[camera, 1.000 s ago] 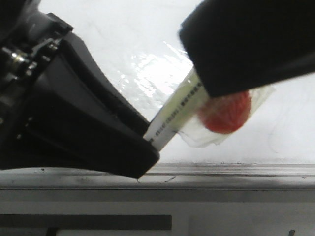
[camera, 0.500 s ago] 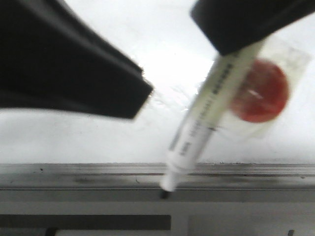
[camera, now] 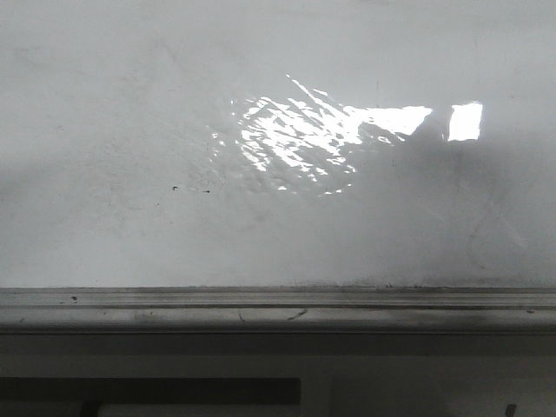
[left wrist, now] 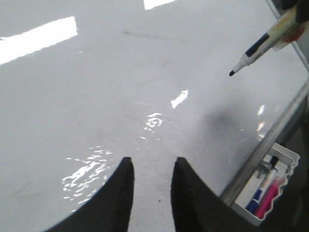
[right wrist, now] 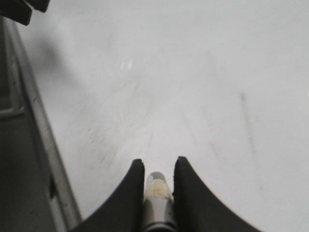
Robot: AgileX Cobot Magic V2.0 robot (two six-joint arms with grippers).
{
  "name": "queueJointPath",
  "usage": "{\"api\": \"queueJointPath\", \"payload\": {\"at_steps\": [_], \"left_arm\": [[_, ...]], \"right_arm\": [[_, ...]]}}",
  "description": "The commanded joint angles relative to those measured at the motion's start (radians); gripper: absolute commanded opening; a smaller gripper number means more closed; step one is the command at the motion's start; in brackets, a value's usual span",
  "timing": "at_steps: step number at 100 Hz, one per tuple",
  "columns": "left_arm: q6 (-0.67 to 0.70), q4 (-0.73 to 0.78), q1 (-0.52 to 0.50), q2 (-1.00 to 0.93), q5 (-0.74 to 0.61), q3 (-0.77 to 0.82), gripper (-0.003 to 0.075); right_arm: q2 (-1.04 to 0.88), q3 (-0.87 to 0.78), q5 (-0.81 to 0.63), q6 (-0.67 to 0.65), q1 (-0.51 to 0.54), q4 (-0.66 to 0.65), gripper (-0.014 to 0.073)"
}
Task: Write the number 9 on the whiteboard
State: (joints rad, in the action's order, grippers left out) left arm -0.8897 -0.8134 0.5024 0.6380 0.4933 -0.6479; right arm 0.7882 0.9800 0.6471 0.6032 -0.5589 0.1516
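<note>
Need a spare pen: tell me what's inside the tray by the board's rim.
In the tray lie a blue marker, a pink one and a dark-capped one. Their lower ends are in frame.

whiteboard [camera: 130, 104] glossy white, faint grey smudges, grey rim. marker [left wrist: 263, 42] cream, black tip. tray markers [left wrist: 264, 197] blue, pink.

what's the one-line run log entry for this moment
stage: pre-writing | right hand: shut on marker, uncapped, tip off whiteboard | left hand: open, empty | number 9: not visible | tray: spare markers
</note>
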Motion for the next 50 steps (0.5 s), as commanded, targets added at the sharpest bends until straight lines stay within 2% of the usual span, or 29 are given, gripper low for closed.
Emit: {"api": "queueJointPath", "payload": {"at_steps": [1, 12, 31, 50], "left_arm": [[0.021, -0.027, -0.045, -0.012, -0.031, -0.031, 0.0064], [0.021, -0.045, -0.061, -0.012, -0.027, -0.031, -0.0022], [0.021, -0.056, -0.061, -0.012, -0.012, -0.031, -0.0020], [0.021, -0.065, -0.061, -0.012, 0.010, -0.031, -0.0020]], "right_arm": [[-0.040, -0.091, -0.287, -0.005, 0.000, -0.027, -0.0034], [-0.042, -0.181, -0.386, -0.005, 0.000, -0.027, -0.0039], [0.003, -0.216, -0.473, -0.005, 0.000, -0.027, -0.0039], [0.091, -0.216, -0.503, -0.005, 0.011, -0.027, -0.0039]]}}
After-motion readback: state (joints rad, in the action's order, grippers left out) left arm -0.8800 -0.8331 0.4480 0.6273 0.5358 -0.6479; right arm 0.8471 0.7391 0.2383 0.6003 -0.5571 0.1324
